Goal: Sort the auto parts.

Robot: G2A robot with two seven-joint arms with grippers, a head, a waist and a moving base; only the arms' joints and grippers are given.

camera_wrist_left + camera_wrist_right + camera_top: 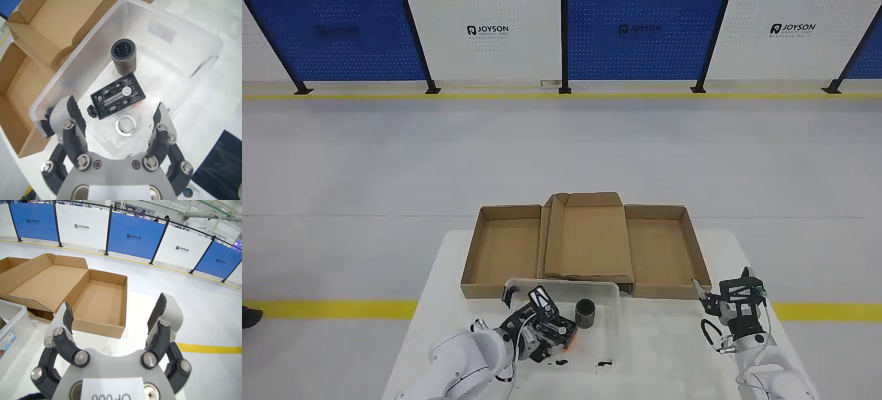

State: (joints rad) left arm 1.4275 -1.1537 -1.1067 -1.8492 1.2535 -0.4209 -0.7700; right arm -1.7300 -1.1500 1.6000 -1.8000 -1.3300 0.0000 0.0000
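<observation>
A clear plastic bin [200, 36] [532, 287] near the table's front holds three parts. A dark cylindrical bearing [123, 55] [585, 313] stands upright. Beside it lies a black rectangular block [118, 95] with a screw and a small knob. A silver ring [126, 125] lies flat close to the block. My left gripper [118, 111] [542, 318] hangs open over the bin, its fingers either side of the block and ring, holding nothing. My right gripper [115, 311] [729, 297] stands open and empty over the table's right side, clear of the bin.
A flat cardboard box [582, 240] [98, 298] with two open side compartments and a folded middle lid lies behind the bin. Bare white table [662, 340] lies between the arms.
</observation>
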